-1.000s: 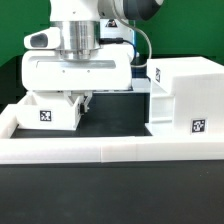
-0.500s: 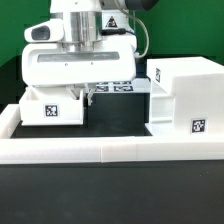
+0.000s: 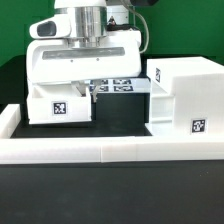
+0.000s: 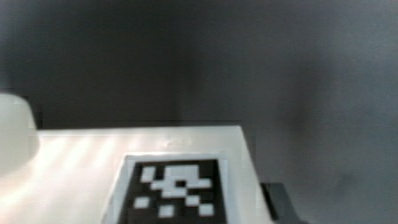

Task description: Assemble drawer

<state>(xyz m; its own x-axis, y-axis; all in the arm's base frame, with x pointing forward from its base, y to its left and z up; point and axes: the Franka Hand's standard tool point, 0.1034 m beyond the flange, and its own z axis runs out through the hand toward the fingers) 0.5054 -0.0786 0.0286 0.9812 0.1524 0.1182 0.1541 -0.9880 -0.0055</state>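
**Gripper clamped on the small tray, housing standing apart**

In the exterior view the gripper [image 3: 88, 92] hangs straight down over the work area. Its broad white body hides most of the fingers. Only their pale tips show, drawn close together at the right-hand wall of the small tray [image 3: 58, 107], so the tool is narrow and pinching that wall. The tray sits directly beneath the gripper body on the exterior view's left. Its open side faces up and one black-and-white tag faces the camera. It is level, not tilted. I cannot tell whether its underside touches the black mat [image 3: 118, 112] or hangs just above it.

The drawer housing [image 3: 188, 92] stands on the exterior view's right, well apart from the tray, with a strip of bare mat between them. It carries one tag on its front face low down and another on its left side near the top. A lower white step juts from its left side, and I cannot tell whether that is a separate part.

The marker board [image 3: 122, 85] lies flat behind the fingers, partly covered by them. The low white wall [image 3: 100, 150] runs across the front and turns up along the left edge.

The wrist view is blurred. It shows a flat white surface of the small tray [image 4: 107, 150] bearing a tag, with dark mat beyond it.
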